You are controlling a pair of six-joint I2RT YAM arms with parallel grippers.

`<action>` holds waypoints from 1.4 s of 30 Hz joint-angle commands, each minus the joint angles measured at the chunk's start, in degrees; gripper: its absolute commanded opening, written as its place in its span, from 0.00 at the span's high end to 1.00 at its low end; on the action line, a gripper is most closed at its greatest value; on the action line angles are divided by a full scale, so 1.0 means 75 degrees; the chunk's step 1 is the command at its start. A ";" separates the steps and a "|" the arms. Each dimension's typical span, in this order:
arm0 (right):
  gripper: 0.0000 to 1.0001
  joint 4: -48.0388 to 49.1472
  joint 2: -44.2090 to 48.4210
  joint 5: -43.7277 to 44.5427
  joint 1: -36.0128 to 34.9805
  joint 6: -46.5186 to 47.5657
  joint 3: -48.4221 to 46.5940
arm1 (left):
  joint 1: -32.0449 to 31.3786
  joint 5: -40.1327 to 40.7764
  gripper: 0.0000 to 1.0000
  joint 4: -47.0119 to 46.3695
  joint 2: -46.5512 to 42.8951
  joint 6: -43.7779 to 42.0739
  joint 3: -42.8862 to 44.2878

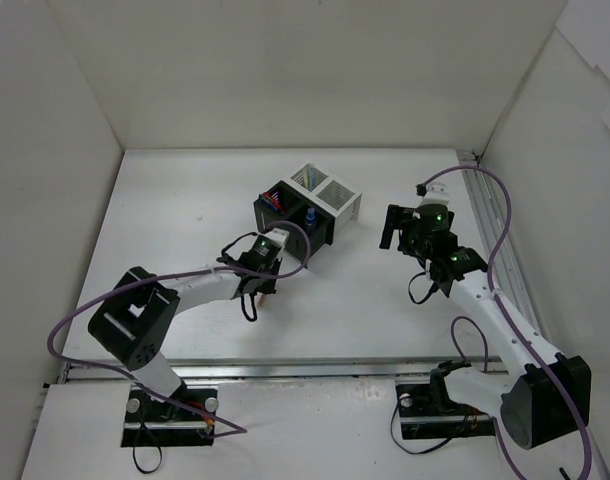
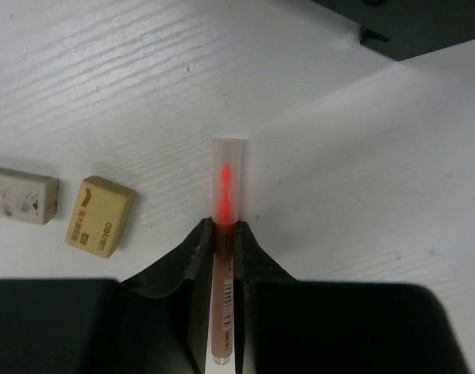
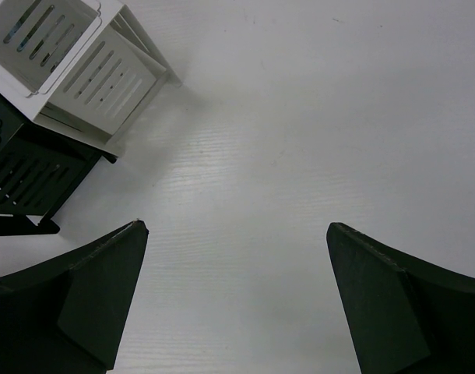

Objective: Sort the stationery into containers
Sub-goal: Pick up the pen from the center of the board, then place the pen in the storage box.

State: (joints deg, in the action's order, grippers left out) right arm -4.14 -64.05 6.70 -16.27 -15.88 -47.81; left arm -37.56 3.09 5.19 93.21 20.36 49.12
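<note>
My left gripper (image 2: 226, 226) is shut on a slim red pen (image 2: 227, 175) with a clear cap, held just above the table. In the top view this gripper (image 1: 260, 268) is at the near left corner of the containers (image 1: 307, 205), a block of two black and two white perforated bins. A beige eraser (image 2: 101, 216) and a whitish eraser (image 2: 19, 195) lie on the table left of the pen. A black bin holds pens (image 1: 275, 200), and another holds a blue-capped bottle (image 1: 311, 214). My right gripper (image 3: 236, 226) is open and empty, right of the bins (image 3: 74, 58).
White walls enclose the table on the left, back and right. A metal rail (image 1: 495, 230) runs along the right edge. A black bin corner (image 2: 409, 27) shows at the top right of the left wrist view. Purple cables loop off both arms.
</note>
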 commanded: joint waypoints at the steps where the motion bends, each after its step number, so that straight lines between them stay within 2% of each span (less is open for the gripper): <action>1: 0.02 0.0236 0.0208 0.0266 -0.0033 0.0148 0.0012 | -0.0031 -0.0107 0.96 -0.0072 0.0065 -0.0066 0.0399; 2: 0.02 0.0247 0.0220 0.0290 -0.0033 0.0160 0.0023 | -0.0031 -0.0073 1.00 -0.0025 0.0018 -0.0078 0.0411; 5: 0.02 0.0248 0.0255 0.0361 -0.0033 0.0253 0.0023 | -0.0031 0.0173 1.00 0.0104 -0.0461 -0.0078 0.0353; 11: 0.02 0.0364 0.0325 0.0442 -0.0034 0.0266 0.0105 | -0.0031 0.0875 1.00 0.0304 -0.2195 -0.0288 0.0329; 14: 0.02 0.0761 0.0442 0.0501 -0.0010 0.0254 0.0210 | 0.0108 0.1123 1.00 -0.0140 -0.2899 -0.0685 0.0598; 17: 0.02 0.1324 0.0723 0.0548 0.0025 0.0266 0.0432 | 0.0449 0.0737 1.00 -0.1005 -0.2925 -0.1131 0.1171; 23: 0.02 0.2157 0.1379 0.0899 0.0154 0.0324 0.0784 | 0.0743 0.0232 1.00 -0.2144 -0.1228 -0.1426 0.3314; 30: 0.02 0.2685 0.1849 0.1426 0.0423 0.0512 0.1172 | 0.1304 -0.1359 1.00 -0.3000 0.1444 -0.0958 0.6253; 36: 0.02 0.2779 0.1685 0.1615 0.0541 0.0652 0.1254 | 0.1305 -0.1502 0.96 -0.3059 0.3390 -0.0828 0.8258; 42: 0.02 0.2826 0.1451 0.1533 0.0635 0.0735 0.1230 | 0.1305 -0.1163 0.96 -0.3667 0.4423 -0.0465 0.8825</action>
State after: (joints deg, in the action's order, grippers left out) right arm 11.79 -52.27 16.58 -12.03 -11.20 -38.24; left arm -27.75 -6.04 -14.52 127.90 14.72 111.28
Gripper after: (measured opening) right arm 0.979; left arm 0.075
